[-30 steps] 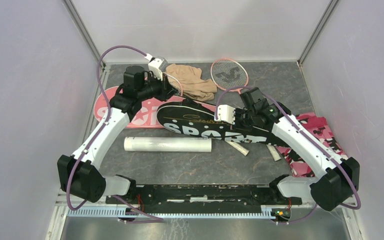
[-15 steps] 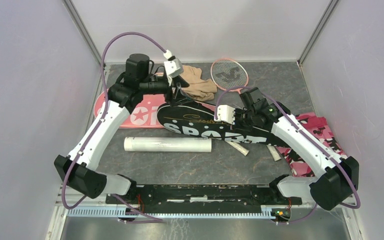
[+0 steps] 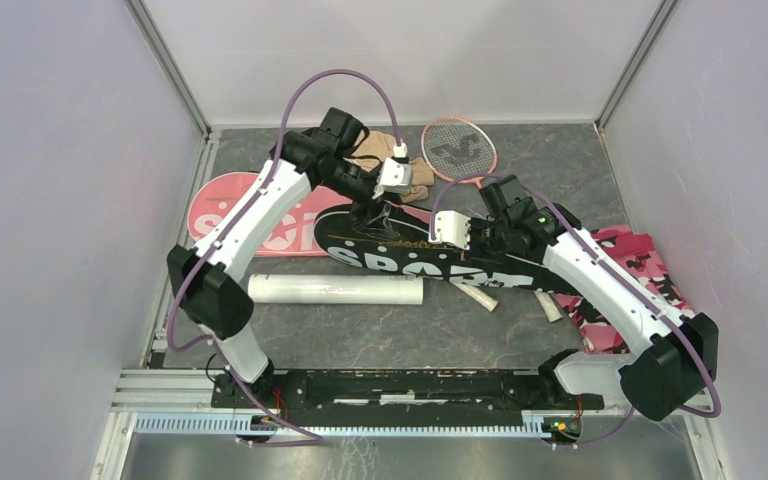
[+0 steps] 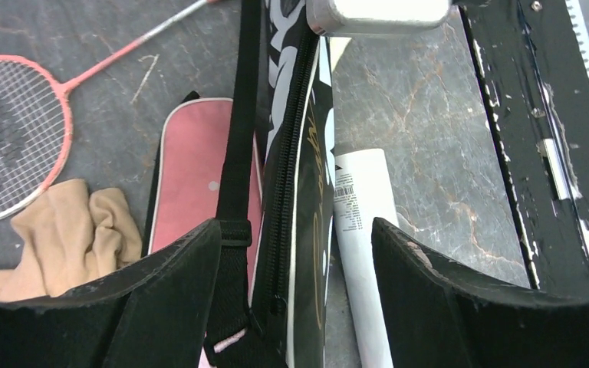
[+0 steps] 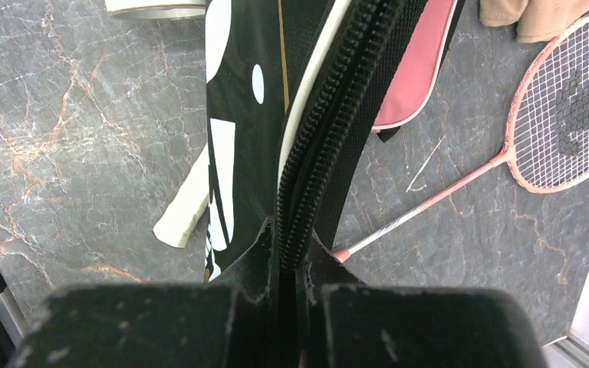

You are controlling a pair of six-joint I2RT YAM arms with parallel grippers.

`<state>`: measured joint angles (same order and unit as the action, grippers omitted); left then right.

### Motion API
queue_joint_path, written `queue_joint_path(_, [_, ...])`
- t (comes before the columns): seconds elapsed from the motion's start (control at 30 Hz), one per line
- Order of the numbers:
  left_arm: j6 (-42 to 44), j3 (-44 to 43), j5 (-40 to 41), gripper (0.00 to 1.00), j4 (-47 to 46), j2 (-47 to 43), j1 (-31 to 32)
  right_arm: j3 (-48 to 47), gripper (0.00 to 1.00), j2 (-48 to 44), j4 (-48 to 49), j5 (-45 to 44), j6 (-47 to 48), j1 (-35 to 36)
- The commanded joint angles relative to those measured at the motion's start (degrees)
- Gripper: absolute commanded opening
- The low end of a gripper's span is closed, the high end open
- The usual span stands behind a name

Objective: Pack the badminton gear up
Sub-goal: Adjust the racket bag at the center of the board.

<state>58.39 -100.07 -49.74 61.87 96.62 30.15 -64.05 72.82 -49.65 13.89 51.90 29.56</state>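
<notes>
The black "SPORT" cover (image 3: 400, 255) lies mid-table, partly over the pink cover (image 3: 260, 225). My left gripper (image 3: 380, 210) hangs open over its rounded end. In the left wrist view the cover's zipper edge (image 4: 284, 192) and black strap (image 4: 238, 153) stand between the spread fingers (image 4: 161, 291), untouched. My right gripper (image 3: 472, 243) is shut on the black cover's zipper edge (image 5: 307, 192), holding it up. A long white tube (image 3: 335, 290) lies in front of the cover. A pink-framed racket (image 3: 458, 150) rests at the back. A white handle (image 3: 475, 297) pokes out under the black cover.
A tan cloth (image 3: 390, 165) is bunched at the back, just behind my left gripper. A pink camouflage cloth (image 3: 630, 290) lies under my right arm at the right. Grey walls close in the table on three sides.
My left arm has swung from the back left over to the rounded end of the black cover, and its jaws have opened. The right arm has held still.
</notes>
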Motion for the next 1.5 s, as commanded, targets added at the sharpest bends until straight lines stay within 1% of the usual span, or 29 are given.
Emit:
queue_joint_path(0.0, [11.71, -9.37, 1.13, 0.77, 13.66, 5.82, 0.70, -0.13, 0.00, -0.87, -3.34, -1.63, 1.10, -0.41])
queue_joint_path(0.1, [13.53, -13.08, 3.72, 0.81, 17.32, 8.58, 0.62, 0.04, 0.00, -1.10, -3.29, -1.67, 1.21, -0.35])
queue_joint_path(0.2, [13.83, -12.60, 6.08, 0.82, 16.00, 8.43, 0.61, 0.54, 0.00, -1.31, -3.08, -1.67, 1.26, -0.43])
queue_joint_path(0.4, [15.47, -12.59, 11.47, 0.79, 16.69, 8.34, 0.32, 1.13, 0.00, -1.55, -2.89, -2.13, 1.34, -0.44])
queue_joint_path(0.5, [15.81, -12.54, 12.37, 0.78, 17.15, 8.01, -0.76, 1.34, 0.00, -1.89, -2.89, -2.16, 1.49, -0.46])
queue_joint_path(0.67, [16.14, -11.49, 12.21, 0.79, 17.18, 7.79, -2.99, 2.00, 0.00, -1.83, -2.40, -2.03, 1.54, -0.46])
queue_joint_path(0.9, [17.87, -11.04, 11.95, 0.69, 19.53, 8.12, -3.70, 2.11, 0.00, -1.75, -2.22, -2.03, 1.54, -0.48])
queue_joint_path(0.93, [18.02, -11.02, 11.60, 0.70, 19.59, 8.03, -3.77, 2.11, 0.00, -1.68, -2.31, -2.08, 1.54, -0.49])
queue_joint_path(1.03, [18.55, -10.96, 10.35, 0.77, 18.61, 7.30, -3.96, 2.02, 0.00, -1.56, -2.45, -1.94, 1.52, -0.45])
queue_joint_path(1.1, [18.11, -10.69, 8.96, 0.81, 16.64, 6.22, -3.96, 2.01, 0.00, -1.53, -2.45, -1.77, 1.35, -0.52])
queue_joint_path(1.23, [18.17, -9.52, 3.90, 0.83, 12.30, 3.55, -3.72, 2.09, 0.00, -1.45, -2.63, -1.77, 1.28, -0.41])
queue_joint_path(1.33, [18.28, -7.04, 0.85, 0.85, 8.40, 1.05, -2.77, 2.08, 0.00, -1.30, -2.67, -1.69, 1.19, -0.48])
queue_joint_path(1.4, [17.51, -5.07, 0.31, 0.86, 6.05, -0.33, -1.61, 1.83, 0.00, -1.20, -2.79, -1.67, 1.19, -0.51])
queue_joint_path(1.47, [17.43, -4.58, 0.90, 0.86, 5.73, -0.42, -0.14, 1.83, 0.00, -1.14, -2.77, -1.67, 1.19, -0.43])
